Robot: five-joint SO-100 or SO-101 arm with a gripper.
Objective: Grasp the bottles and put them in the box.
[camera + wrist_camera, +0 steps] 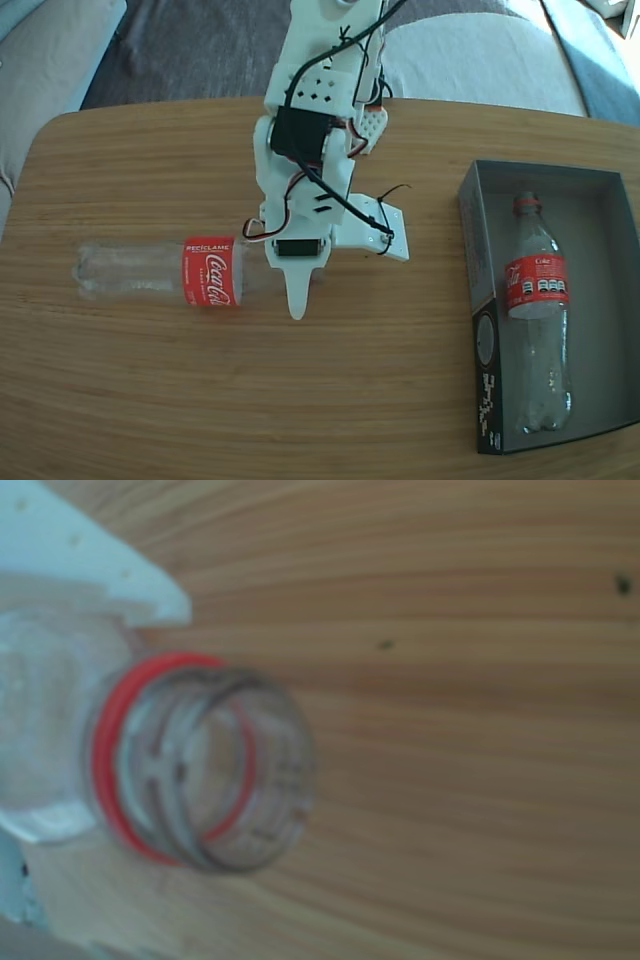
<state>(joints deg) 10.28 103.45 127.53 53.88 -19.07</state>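
Your gripper [297, 290] sits at the neck of the Coca-Cola bottle on the table [160, 272]; in the wrist view one white finger [95, 565] lies against its shoulder at 11 o'clock and another pale edge shows at 7 o'clock, so the fingers are open around the neck, though the blur leaves actual contact unclear. That bottle's mouth [235, 770] is open, capless, with a red ring behind it. In the fixed view the arm hides the neck; the clear body stretches toward 9 o'clock on the wooden table [330, 400]. At 3 o'clock, well apart, the dark grey box [482, 250] holds the second Coca-Cola bottle [536, 310], lying lengthwise, neck toward 12 o'clock.
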